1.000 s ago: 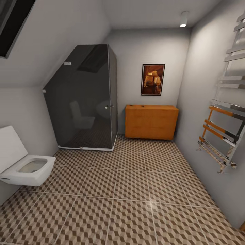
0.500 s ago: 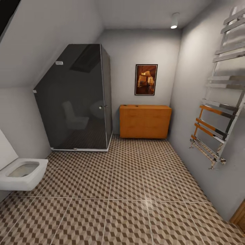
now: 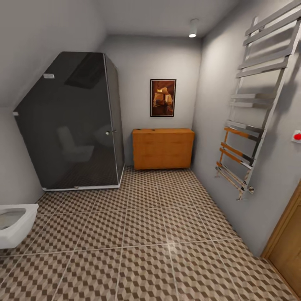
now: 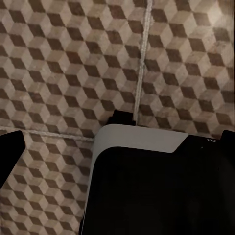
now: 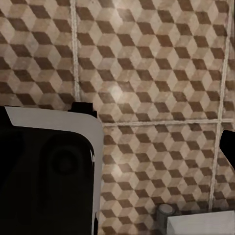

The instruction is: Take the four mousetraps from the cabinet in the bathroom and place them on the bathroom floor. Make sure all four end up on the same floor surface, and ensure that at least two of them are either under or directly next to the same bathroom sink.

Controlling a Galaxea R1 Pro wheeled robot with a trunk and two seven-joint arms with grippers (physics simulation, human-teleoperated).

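Robot in transit inside the bathroom; search step in hand, no mousetrap retrieved as far as can be judged. Nearest, both wrist cameras look down on the cube-patterned brown, tan and cream tiled bathroom floor (image 3: 159,234), with part of the robot's white-edged black body (image 4: 147,191) below them. A dark edge at each side of the left wrist view may be finger parts, likewise in the right wrist view; jaw state of either gripper cannot be told from these pictures, and nothing is seen held. In the head view, at about 9 o'clock low, the corner of a white wall-hung toilet bowl (image 3: 12,223). At about 4 o'clock, an orange-brown wooden door edge (image 3: 288,246). At 3 o'clock on the right wall, a chrome ladder towel rail (image 3: 251,117) with orange-toned lower rungs, and a small red button (image 3: 297,136) just beside it. At 10 o'clock, a dark smoked-glass shower enclosure (image 3: 71,125). Farthest, at 12 o'clock against the back wall, an orange-brown wooden cabinet (image 3: 163,148), a framed amber picture (image 3: 162,98) above it, a ceiling spotlight (image 3: 193,30) higher still. This wooden unit is likely the cabinet that holds the mousetraps. Judgement: next move calls for driving forward to the wooden cabinet.
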